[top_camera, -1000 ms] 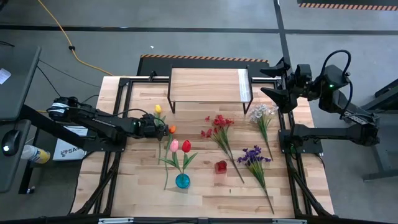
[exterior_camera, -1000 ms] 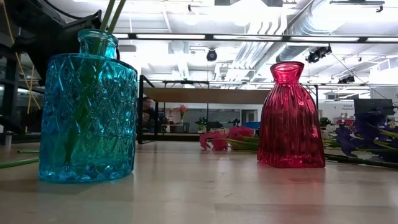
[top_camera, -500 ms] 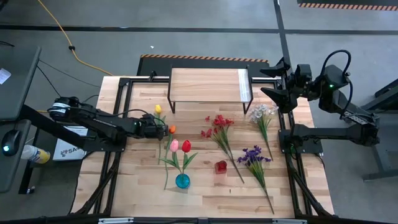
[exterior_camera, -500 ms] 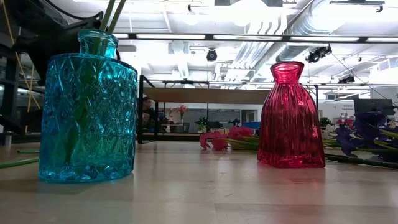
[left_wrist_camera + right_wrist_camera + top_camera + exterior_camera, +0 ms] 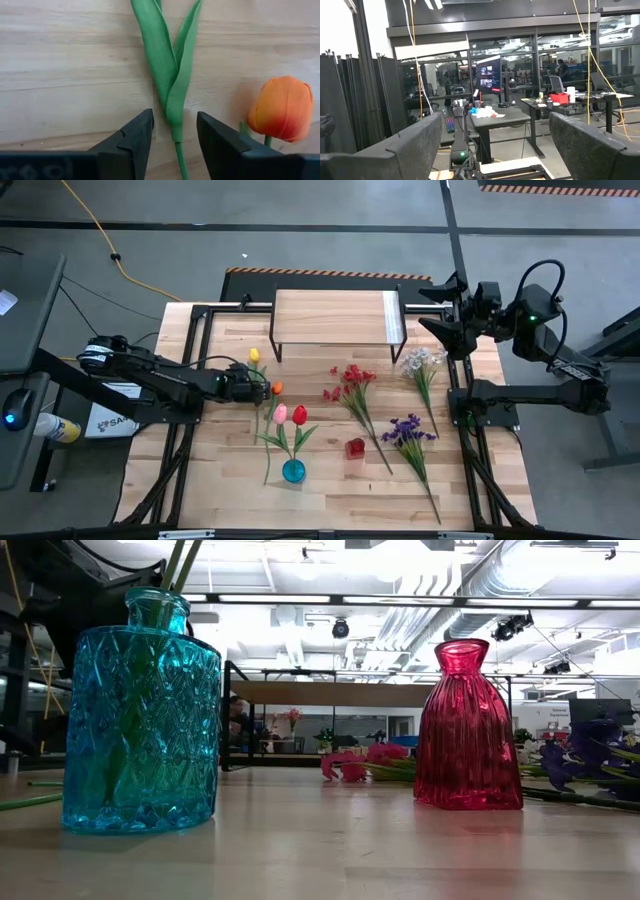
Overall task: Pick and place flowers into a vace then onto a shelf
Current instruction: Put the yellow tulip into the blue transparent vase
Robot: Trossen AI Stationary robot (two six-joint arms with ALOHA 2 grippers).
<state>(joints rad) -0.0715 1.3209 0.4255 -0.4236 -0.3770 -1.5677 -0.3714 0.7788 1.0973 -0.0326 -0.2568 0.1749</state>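
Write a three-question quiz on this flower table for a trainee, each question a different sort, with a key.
1. True or false: the blue vase already has tulips standing in it.
2. The left gripper has its fingers on either side of: A) a green stem; B) the red vase; C) the purple sprig.
3. Fill in: the right gripper hangs beside the ____, fingers apart, holding nothing.

Key
1. True: a pink and a red tulip stand in it.
2. A. The stem lies on the table between the fingers, which are not yet closed on it, next to an orange tulip.
3. Shelf.
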